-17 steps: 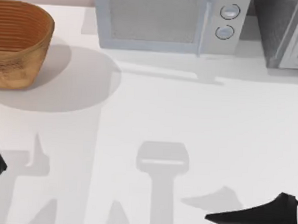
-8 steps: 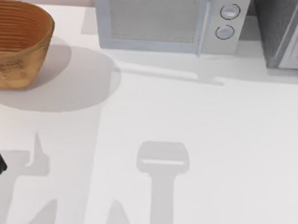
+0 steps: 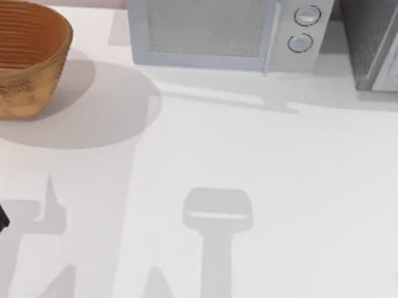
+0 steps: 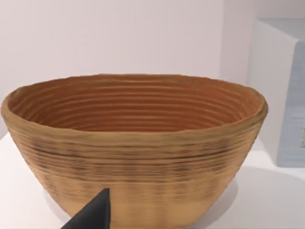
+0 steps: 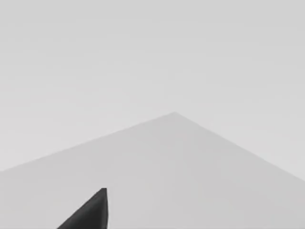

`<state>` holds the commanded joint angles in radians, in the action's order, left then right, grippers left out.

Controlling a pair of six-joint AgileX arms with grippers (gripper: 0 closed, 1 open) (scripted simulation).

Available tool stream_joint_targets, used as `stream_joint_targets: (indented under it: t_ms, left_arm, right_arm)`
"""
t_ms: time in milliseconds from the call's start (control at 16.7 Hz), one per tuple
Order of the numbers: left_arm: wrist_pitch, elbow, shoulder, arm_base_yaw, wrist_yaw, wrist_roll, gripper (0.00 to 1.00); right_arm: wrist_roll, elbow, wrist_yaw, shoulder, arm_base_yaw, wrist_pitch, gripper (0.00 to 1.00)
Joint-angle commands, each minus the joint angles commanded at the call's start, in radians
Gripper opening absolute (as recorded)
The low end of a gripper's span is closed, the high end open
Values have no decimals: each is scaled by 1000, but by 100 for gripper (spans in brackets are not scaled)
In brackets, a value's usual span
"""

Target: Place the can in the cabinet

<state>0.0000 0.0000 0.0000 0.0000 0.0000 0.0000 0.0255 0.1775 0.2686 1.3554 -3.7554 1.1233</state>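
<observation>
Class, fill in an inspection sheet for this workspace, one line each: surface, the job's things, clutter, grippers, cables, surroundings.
Surface: white table, bare in the middle, crossed by grey shadows.
Job's things: cabinet at the far right edge of the top view; can: nothing seen.
Clutter: woven basket at the far left, upright, nothing seen inside it in the left wrist view; microwave at the far centre, door shut.
Grippers: left gripper near the table's left edge, facing the basket; right gripper faces a bare table corner.
Cables: nothing seen.
Surroundings: plain pale wall behind the table.
</observation>
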Motion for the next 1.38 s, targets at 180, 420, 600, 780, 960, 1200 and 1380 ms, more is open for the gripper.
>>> stream_joint_targets:
  t_ms: [180, 420, 600, 780, 960, 1200, 1380]
  left_arm:
    - [0, 0, 0, 0, 0, 0, 100]
    - [0, 0, 0, 0, 0, 0, 100]
    - [0, 0, 0, 0, 0, 0, 100]
    - [0, 0, 0, 0, 0, 0, 100]
    - [0, 0, 0, 0, 0, 0, 100]
    - [0, 0, 0, 0, 0, 0, 100]
    - [0, 0, 0, 0, 0, 0, 100]
  right_arm:
    - [6, 14, 22, 166, -433, 125, 100]
    - [15, 31, 49, 371, -965, 278, 100]
    - [22, 41, 67, 507, -1316, 378, 100]
    - [28, 50, 82, 624, -1616, 463, 100]
    - [33, 57, 93, 716, -1853, 530, 100]
    - [38, 62, 103, 796, -2057, 588, 100]
    - [39, 64, 106, 818, -2113, 604, 100]
